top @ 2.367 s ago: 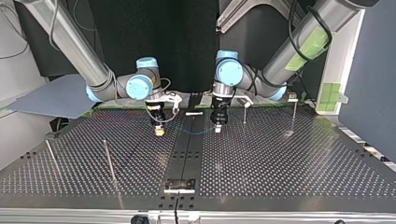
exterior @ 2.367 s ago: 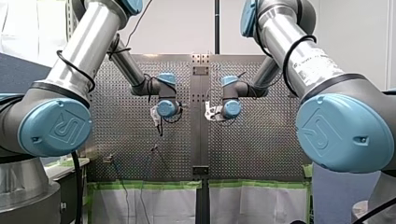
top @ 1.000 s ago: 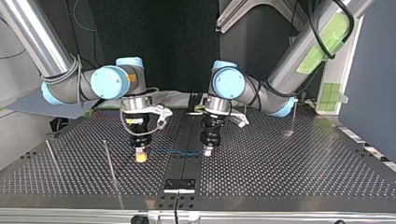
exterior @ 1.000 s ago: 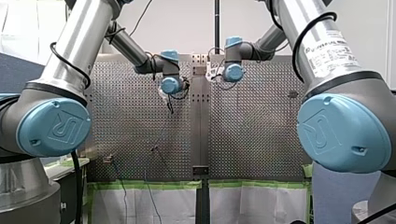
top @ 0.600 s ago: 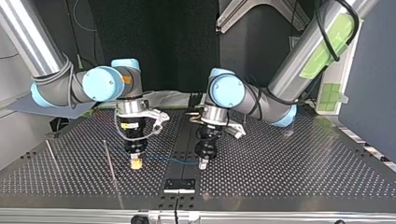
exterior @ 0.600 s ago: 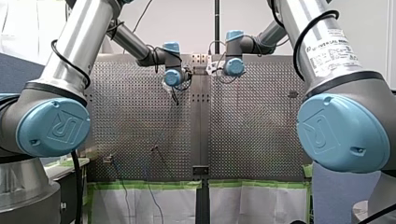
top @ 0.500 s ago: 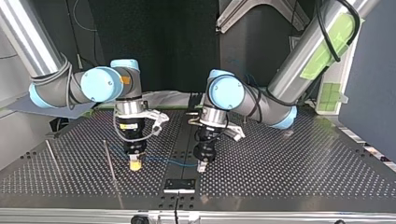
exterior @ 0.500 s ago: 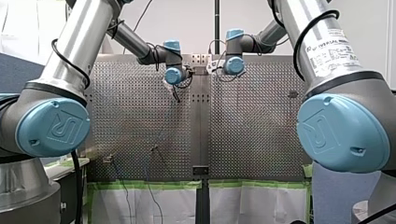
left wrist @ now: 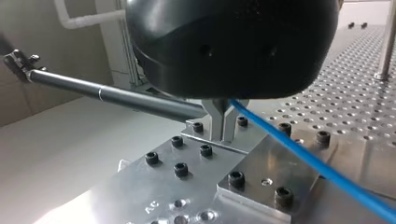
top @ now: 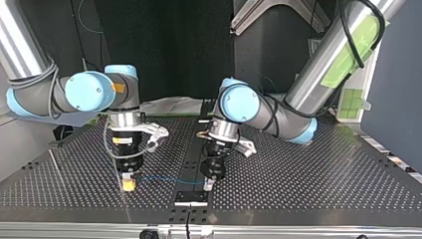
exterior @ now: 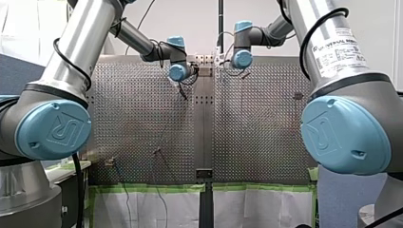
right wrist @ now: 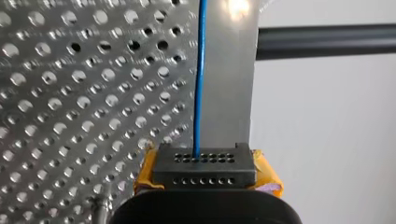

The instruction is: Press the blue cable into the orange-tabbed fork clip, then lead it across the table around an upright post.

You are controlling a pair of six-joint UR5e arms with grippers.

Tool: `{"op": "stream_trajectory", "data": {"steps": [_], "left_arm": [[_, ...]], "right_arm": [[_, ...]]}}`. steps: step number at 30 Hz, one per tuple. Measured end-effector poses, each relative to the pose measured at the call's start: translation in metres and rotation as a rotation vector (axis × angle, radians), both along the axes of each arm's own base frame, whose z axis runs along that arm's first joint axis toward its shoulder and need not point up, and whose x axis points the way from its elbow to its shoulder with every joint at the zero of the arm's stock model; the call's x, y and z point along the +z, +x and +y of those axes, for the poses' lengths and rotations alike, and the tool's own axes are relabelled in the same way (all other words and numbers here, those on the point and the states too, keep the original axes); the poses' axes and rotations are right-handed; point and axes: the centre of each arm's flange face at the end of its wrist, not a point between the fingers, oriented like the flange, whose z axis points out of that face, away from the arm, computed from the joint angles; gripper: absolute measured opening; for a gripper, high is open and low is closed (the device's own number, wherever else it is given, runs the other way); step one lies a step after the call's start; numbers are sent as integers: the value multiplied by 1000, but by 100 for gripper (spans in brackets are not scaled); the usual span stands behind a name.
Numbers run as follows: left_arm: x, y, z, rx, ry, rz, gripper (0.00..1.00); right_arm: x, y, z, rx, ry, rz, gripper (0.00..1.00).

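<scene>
My left gripper [left wrist: 223, 136] is pinching its metal fingers [left wrist: 216, 116] closed on the blue cable [left wrist: 322, 169]. The cable is leaving them sideways and running in a straight line over a bolted metal plate [left wrist: 261, 172]. My right gripper [right wrist: 204, 161] has the same cable running into a black block with rows of holes between its yellow pads [right wrist: 268, 176], and the cable is running straight ahead of it along the bare centre strip [right wrist: 229, 93].

In the top view both grippers are pointing down at the perforated table [top: 308, 174], close to its edge farthest from the arm bases. The cable is stretching between them just above the surface, across the centre strip. A thin rod [top: 54, 167] is standing near the table's side edge on my right arm's side, well apart from the cable. An upright post [left wrist: 389, 42] is standing on the holes beyond my left gripper.

A black bar [right wrist: 327, 41] is crossing past the table's edge. Green tape [exterior: 152, 188] is lining the edge nearest the arm bases, and a dark panel [top: 164, 50] is hanging behind the arms.
</scene>
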Motion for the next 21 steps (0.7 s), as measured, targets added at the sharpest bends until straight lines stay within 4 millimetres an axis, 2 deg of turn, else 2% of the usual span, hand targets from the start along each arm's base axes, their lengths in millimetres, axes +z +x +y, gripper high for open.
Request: {"op": "stream_trajectory", "data": {"steps": [8,21], "left_arm": [[-9,10,-13,-39,-14,34,0],[-9,16,-8,-48,-42,45,0]], "right_arm": [[6,-18,-10,-27,2,-6,0],[13,-35,-19,-55,-2,-2,0]]}}
